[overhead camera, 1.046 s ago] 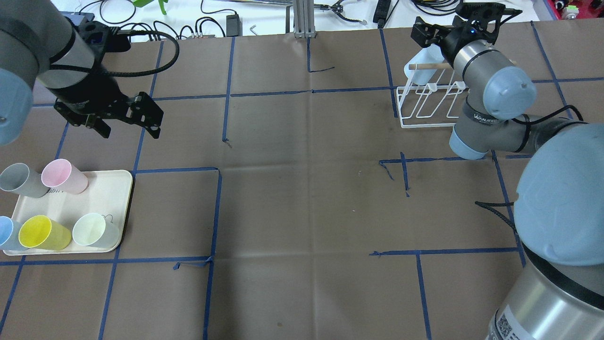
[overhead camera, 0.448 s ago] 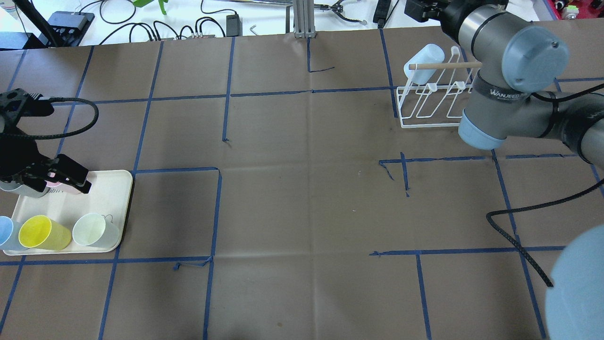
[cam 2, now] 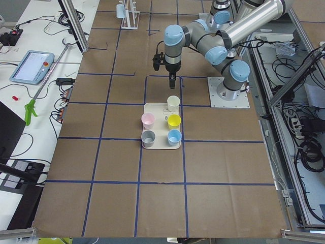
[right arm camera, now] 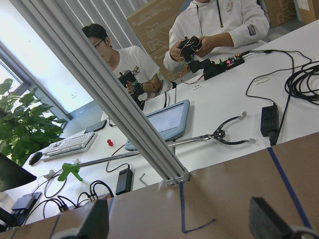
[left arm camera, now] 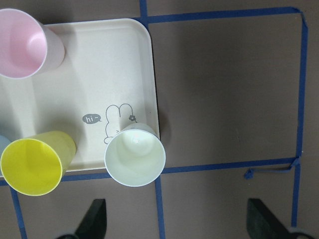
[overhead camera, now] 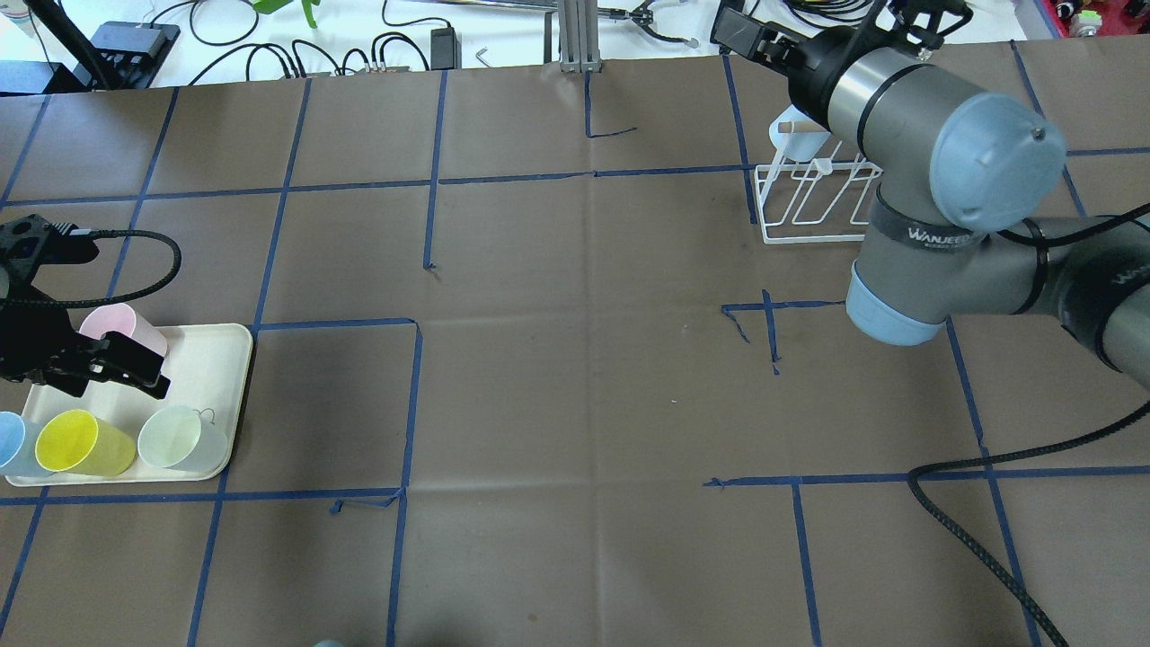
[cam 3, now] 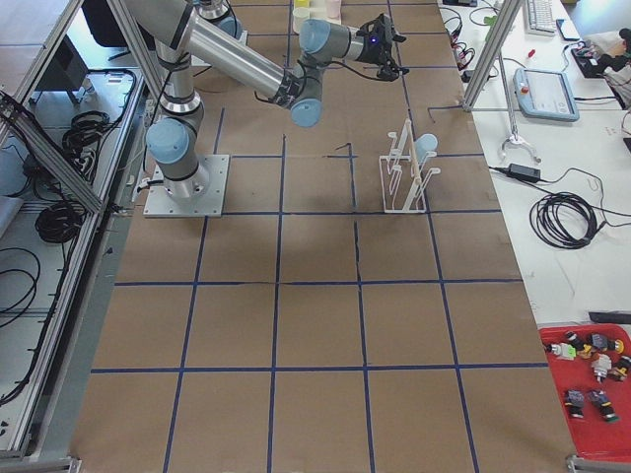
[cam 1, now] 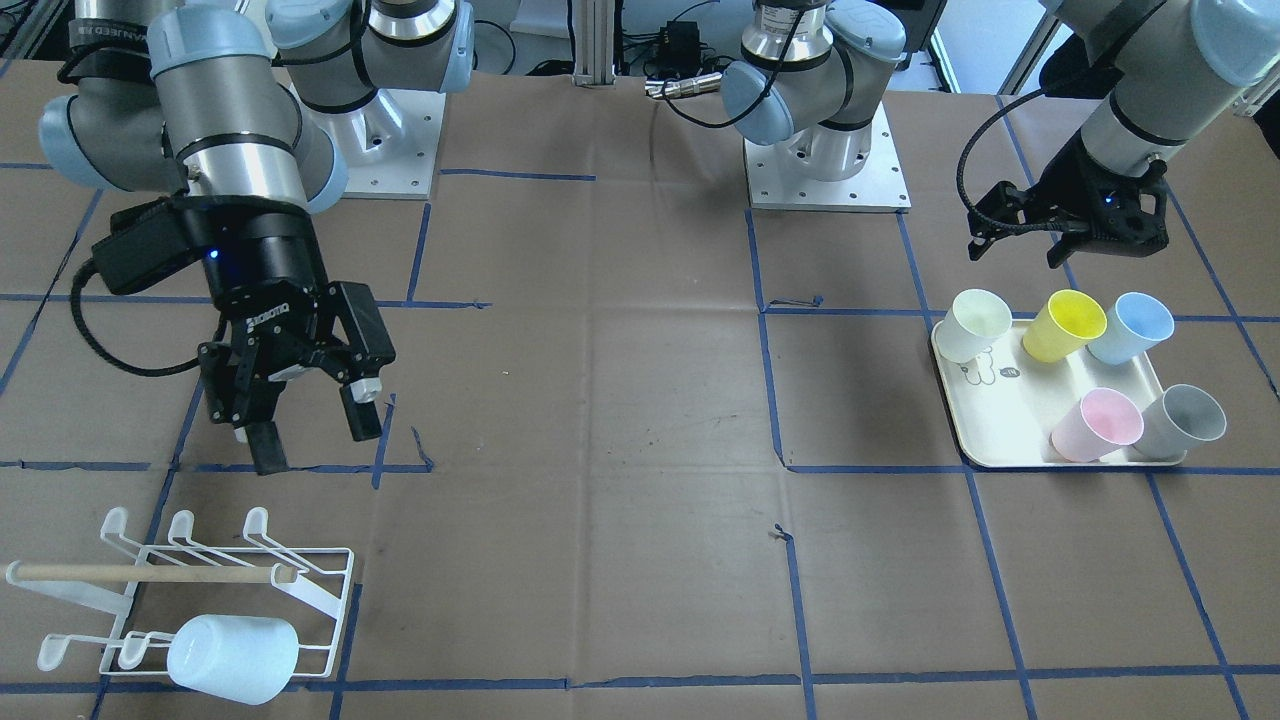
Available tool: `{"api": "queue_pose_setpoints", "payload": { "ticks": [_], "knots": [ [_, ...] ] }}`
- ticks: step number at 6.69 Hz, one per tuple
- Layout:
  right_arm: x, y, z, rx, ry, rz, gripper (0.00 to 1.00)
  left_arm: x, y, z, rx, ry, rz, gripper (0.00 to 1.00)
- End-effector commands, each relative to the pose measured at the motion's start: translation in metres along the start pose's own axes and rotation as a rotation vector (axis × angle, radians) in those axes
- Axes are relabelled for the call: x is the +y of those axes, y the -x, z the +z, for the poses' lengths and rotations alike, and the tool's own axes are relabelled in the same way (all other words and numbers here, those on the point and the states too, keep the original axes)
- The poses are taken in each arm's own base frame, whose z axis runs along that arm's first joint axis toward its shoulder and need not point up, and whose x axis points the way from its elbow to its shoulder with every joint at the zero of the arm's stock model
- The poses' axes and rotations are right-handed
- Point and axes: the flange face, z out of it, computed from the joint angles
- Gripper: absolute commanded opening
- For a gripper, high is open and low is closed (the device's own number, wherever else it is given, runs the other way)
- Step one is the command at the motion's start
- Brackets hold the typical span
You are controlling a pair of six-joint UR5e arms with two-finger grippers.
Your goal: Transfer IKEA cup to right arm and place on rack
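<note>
The cream cup [left arm camera: 134, 155] stands below the left gripper [left arm camera: 177, 220], off-centre.

tray [left arm camera: 99, 64]: "hi~" in a speech bubble beside a bunny sketch. strap [overhead camera: 942, 237] on right arm [overhead camera: 997, 274]: "WANJEED". right gripper [cam 1: 315, 442] body: "ROBOTIQ", reads right way up.

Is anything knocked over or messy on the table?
Nothing is spilled or broken. The five cups stand upright on the tray, and the pale blue cup rests on its side on the rack, where it belongs. Only the blue tape looks scruffy: some ends curl up off the table.
</note>
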Motion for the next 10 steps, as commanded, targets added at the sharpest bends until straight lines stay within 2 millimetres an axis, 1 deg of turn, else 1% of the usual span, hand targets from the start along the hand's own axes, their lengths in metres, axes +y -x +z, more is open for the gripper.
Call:
{"api": "queue_pose_setpoints", "payload": {
  "ticks": [1,2,3,4,5,6,7,8,9,10],
  "knots": [
    [0.036,0.032,-0.032,-0.073,0.041,0.306,1.00,0.005,-0.004,0.056,-0.026,-0.040,-0.003,0.99],
    [0.047,0.046,-0.034,-0.126,0.039,0.426,1.00,0.007,-0.006,0.079,-0.031,-0.049,-0.003,0.99],
    [0.053,0.053,-0.035,-0.183,0.036,0.496,1.00,0.003,-0.002,0.108,-0.030,-0.035,-0.003,0.99],
    [0.053,0.058,-0.041,-0.241,0.005,0.574,1.00,-0.002,0.002,0.125,-0.036,-0.040,-0.006,0.99],
    [0.052,0.062,-0.045,-0.271,0.019,0.689,1.00,-0.001,0.002,0.129,-0.034,-0.032,-0.002,0.99],
    [0.050,0.065,-0.052,-0.323,-0.007,0.733,1.00,0.000,0.002,0.129,-0.032,-0.022,-0.002,0.99],
    [0.053,0.062,-0.049,-0.301,0.005,0.759,1.00,0.001,0.001,0.130,-0.022,-0.007,-0.001,0.99],
    [0.055,0.060,-0.046,-0.296,0.010,0.760,1.00,0.004,0.000,0.130,-0.021,0.015,-0.003,0.78],
    [0.054,0.062,-0.047,-0.319,0.004,0.753,1.00,0.007,0.006,0.127,-0.071,0.062,-0.017,0.32],
    [0.050,0.064,-0.046,-0.325,-0.001,0.749,1.00,0.007,0.007,0.126,-0.074,0.065,-0.016,0.09]
  ]
}}
